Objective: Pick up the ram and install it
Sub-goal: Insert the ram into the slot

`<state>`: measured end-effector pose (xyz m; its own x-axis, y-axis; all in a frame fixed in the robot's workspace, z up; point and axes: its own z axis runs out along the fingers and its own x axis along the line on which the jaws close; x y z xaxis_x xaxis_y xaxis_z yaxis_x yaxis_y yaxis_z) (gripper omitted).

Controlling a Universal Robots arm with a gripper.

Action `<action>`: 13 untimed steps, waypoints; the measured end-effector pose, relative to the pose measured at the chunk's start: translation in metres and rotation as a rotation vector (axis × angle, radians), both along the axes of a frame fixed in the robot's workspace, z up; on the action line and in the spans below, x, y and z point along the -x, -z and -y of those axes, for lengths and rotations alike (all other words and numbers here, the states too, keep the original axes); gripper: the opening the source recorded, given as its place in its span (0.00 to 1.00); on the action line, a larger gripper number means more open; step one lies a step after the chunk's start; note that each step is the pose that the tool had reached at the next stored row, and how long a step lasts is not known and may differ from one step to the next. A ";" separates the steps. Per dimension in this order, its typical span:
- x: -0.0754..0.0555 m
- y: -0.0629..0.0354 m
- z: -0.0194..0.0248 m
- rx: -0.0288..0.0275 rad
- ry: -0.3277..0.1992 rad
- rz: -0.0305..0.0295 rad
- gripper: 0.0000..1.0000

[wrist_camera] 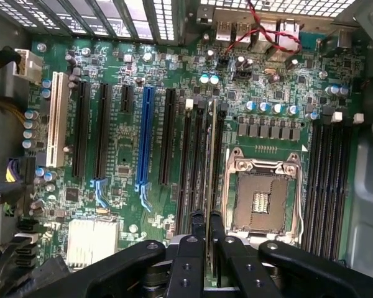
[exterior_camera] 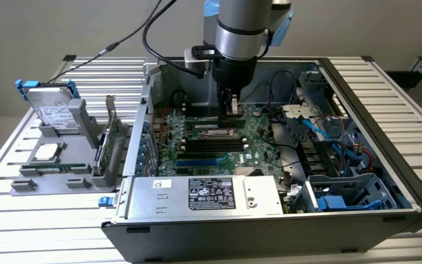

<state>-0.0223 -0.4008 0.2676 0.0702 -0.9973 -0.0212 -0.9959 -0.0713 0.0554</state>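
My gripper (wrist_camera: 207,225) is shut on the ram (wrist_camera: 210,155), a thin green stick seen edge-on that runs out from between the black fingers (wrist_camera: 188,251). The stick lies lined up along the bank of black memory slots (wrist_camera: 193,161) just beside the silver CPU socket (wrist_camera: 261,194) on the green motherboard (wrist_camera: 124,167). Whether it rests in a slot or hangs just above one I cannot tell. In the exterior view the gripper (exterior_camera: 230,113) reaches down into the open computer case (exterior_camera: 387,110), low over the motherboard (exterior_camera: 204,151).
A second bank of memory slots (wrist_camera: 329,174) lies past the socket. The power supply (exterior_camera: 204,193) fills the case's near side, with drive cages and cables (exterior_camera: 328,148) on the exterior view's right. A grey fixture (exterior_camera: 57,165) holding a drive and an upright card stands outside, at the left.
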 end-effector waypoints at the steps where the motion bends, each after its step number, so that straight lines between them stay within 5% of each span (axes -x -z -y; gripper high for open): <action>1: 0.000 0.0014 0.0000 0.0016 0.000 0.0000 0.13; 8: 0.000 0.0075 0.0000 0.0374 0.000 0.0004 0.13; 13: 0.001 0.0162 0.0000 0.0402 0.000 0.0016 0.13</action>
